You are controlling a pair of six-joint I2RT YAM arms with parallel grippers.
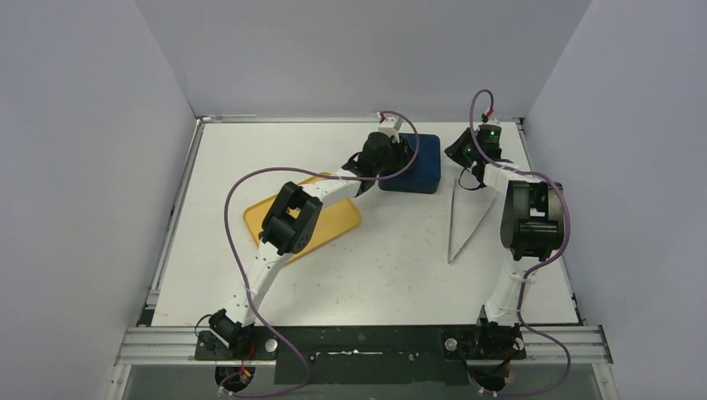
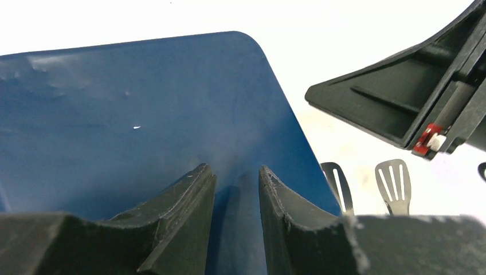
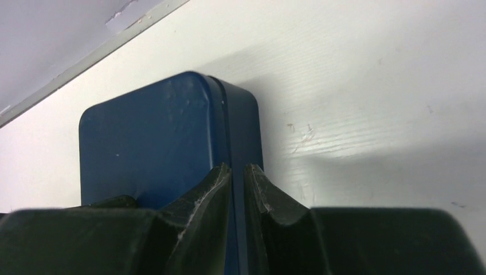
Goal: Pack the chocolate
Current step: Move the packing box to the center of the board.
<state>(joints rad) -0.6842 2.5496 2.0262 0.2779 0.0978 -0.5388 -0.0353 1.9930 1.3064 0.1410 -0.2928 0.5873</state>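
No chocolate shows in any view. The dark blue box (image 1: 421,167) stands at the back middle of the table with its smooth lid on. My left gripper (image 1: 397,150) hovers over that lid (image 2: 143,114); its fingers (image 2: 195,189) stand a narrow gap apart with nothing between them. My right gripper (image 1: 460,155) is just right of the box and apart from it. In the right wrist view it (image 3: 238,167) points at the box's (image 3: 155,137) right edge, with its fingertips nearly touching and nothing between them.
A yellow tray (image 1: 338,221) lies left of the box, partly under my left arm. Metal tongs (image 1: 467,221) lie on the white table right of the box, their slotted tips (image 2: 392,177) by the box's corner. Grey walls close in three sides.
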